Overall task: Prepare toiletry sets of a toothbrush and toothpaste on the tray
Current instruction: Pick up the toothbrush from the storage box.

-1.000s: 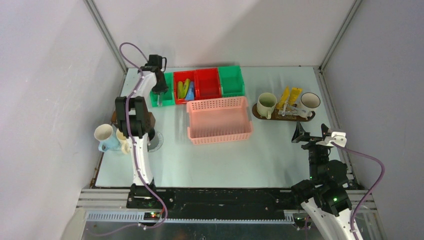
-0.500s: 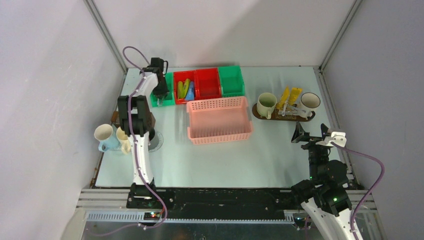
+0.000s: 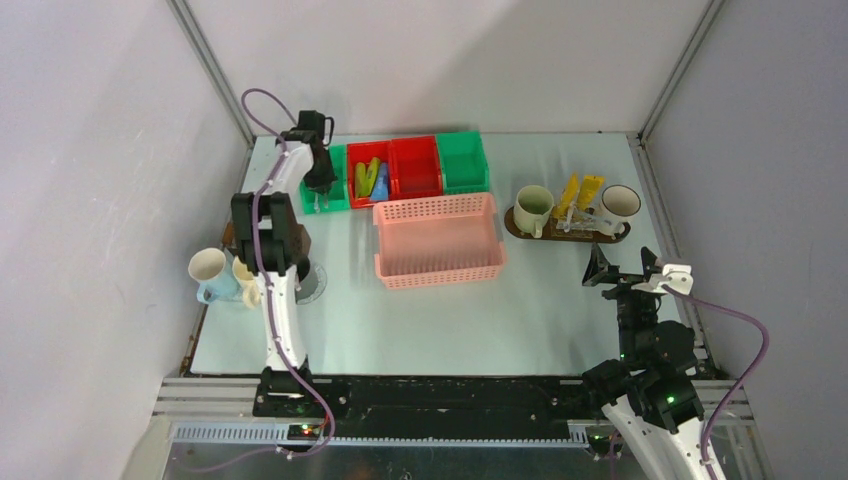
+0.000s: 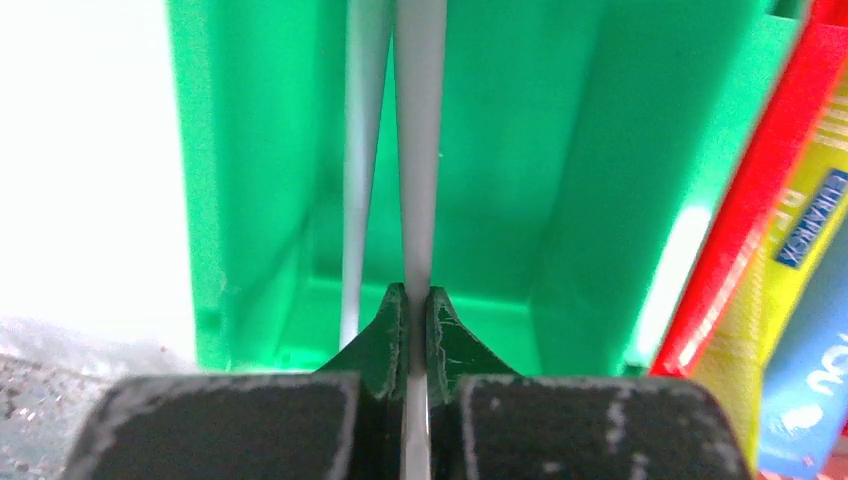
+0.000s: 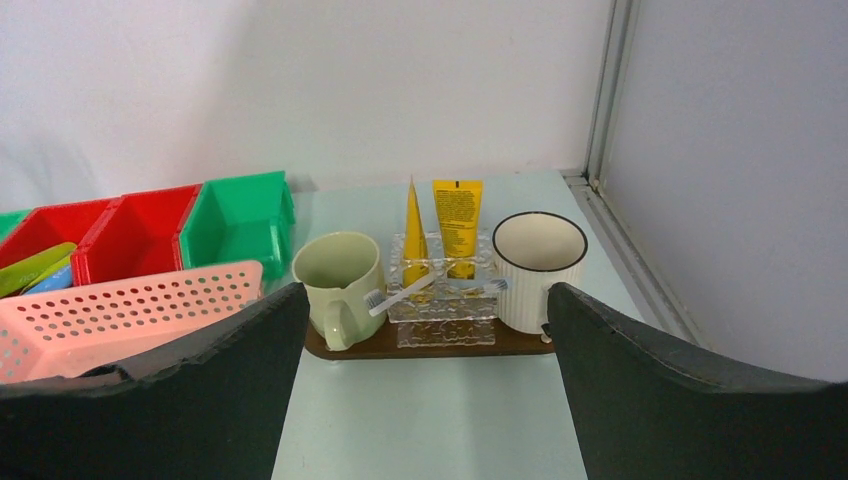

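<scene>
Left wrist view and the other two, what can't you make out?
Left wrist view: ends of the toothbrush, one cut by the top edge, one behind the left hand.
Top view: that toothbrush, too small to tell.
Right wrist view: near part of the pink basket, behind the right hand.

Pale table (image 3: 560, 320) boxed in by plain white walls (image 3: 430, 60).
Three sides are closed off, the back corners are framed by grey metal posts (image 3: 212, 70), and everything is evenly lit.
</scene>
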Tool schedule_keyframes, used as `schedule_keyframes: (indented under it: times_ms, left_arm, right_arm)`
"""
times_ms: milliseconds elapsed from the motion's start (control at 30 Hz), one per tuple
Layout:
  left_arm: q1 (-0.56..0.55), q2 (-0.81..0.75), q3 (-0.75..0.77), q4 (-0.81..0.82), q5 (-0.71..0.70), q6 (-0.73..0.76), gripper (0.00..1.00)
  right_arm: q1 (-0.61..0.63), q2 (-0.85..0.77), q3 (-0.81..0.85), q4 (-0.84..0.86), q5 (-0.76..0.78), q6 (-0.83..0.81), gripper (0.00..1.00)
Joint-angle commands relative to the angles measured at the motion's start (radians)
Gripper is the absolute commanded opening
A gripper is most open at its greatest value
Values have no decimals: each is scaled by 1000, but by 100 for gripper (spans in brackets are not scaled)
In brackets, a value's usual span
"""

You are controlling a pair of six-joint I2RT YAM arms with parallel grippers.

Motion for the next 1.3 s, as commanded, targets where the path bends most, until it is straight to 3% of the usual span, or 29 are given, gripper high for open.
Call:
schedule_keyframes:
  times_ms: [0,467,800,1000,1267]
  left_arm:
    - [3,-156,62,-57,20,9,0]
    - [-9,-478,-43,-329,-11,62,0]
    - [-5,-826,-352,-423,-150,82,0]
    - [12,-958,-484,-493,-262,51,0]
    - [109,-1092,-623,-552,-142,-98,0]
  right_arm:
    - [-3,-17,-6,27,-6,4,92]
    - [19,-41,-7,34,-12,4,92]
    - [62,-45,-8,37,-7,4,92]
    - [112,-76,-8,35,1,4,92]
    - [184,-114,-19,49,25,1,92]
